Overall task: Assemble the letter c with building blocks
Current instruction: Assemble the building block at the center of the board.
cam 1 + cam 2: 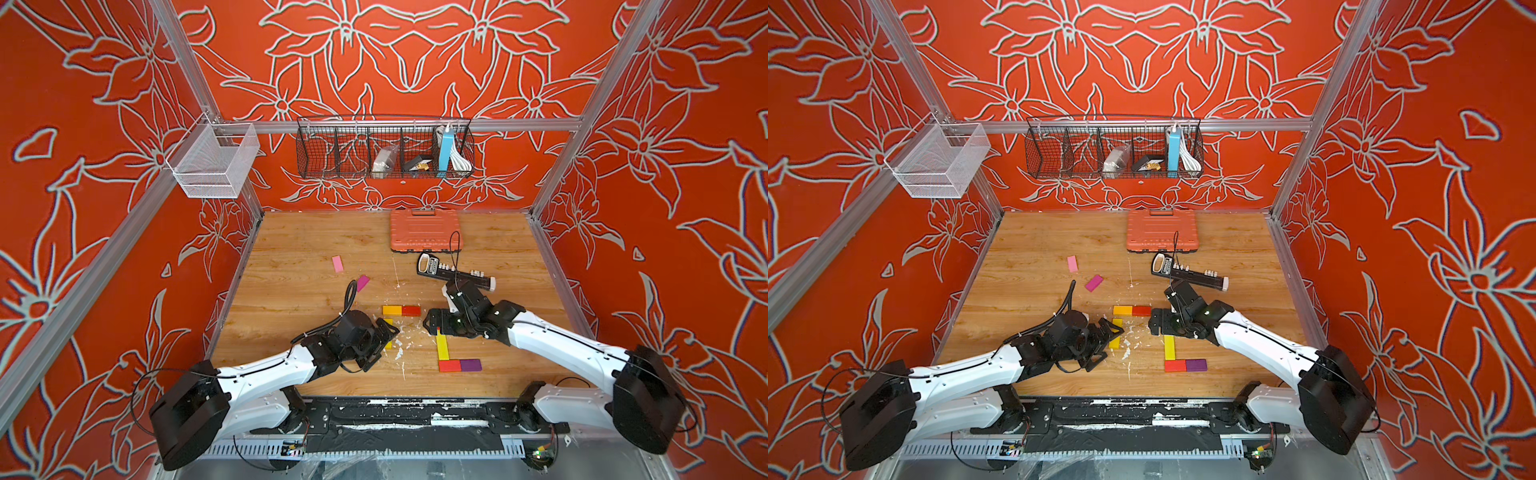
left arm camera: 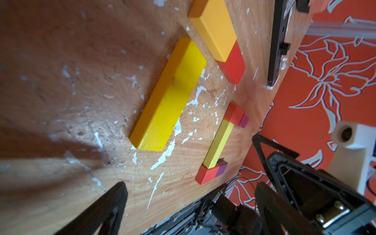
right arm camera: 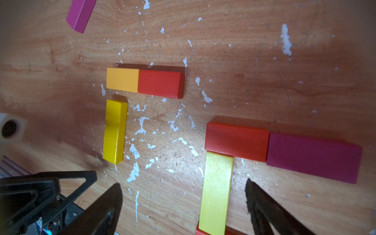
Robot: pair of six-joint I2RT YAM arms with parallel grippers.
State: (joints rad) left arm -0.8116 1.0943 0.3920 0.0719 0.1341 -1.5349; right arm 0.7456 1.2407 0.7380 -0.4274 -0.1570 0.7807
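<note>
Lying nearest, a red block [image 1: 449, 365] touches a purple block [image 1: 471, 365], and a long yellow block [image 1: 442, 347] runs away from the red one. The right gripper [image 3: 183, 185] straddles the long yellow block, spread wide and holding nothing. The left gripper [image 2: 189, 183], also wide open and empty, hovers by a second yellow block [image 2: 168, 95]. Beyond, an orange block [image 1: 392, 310] touches a far red block [image 1: 411, 311]. A magenta block [image 1: 363, 282] and a pink block [image 1: 337, 264] lie farther off, apart.

A robotics lab test cell: aluminium framing [image 1: 274, 126] and orange floral-print panels [image 1: 415, 50] box in a scuffed wooden worktop [image 1: 311, 241], with two robot arms [image 1: 266, 368] [image 1: 557, 340] mounted along its front edge.
</note>
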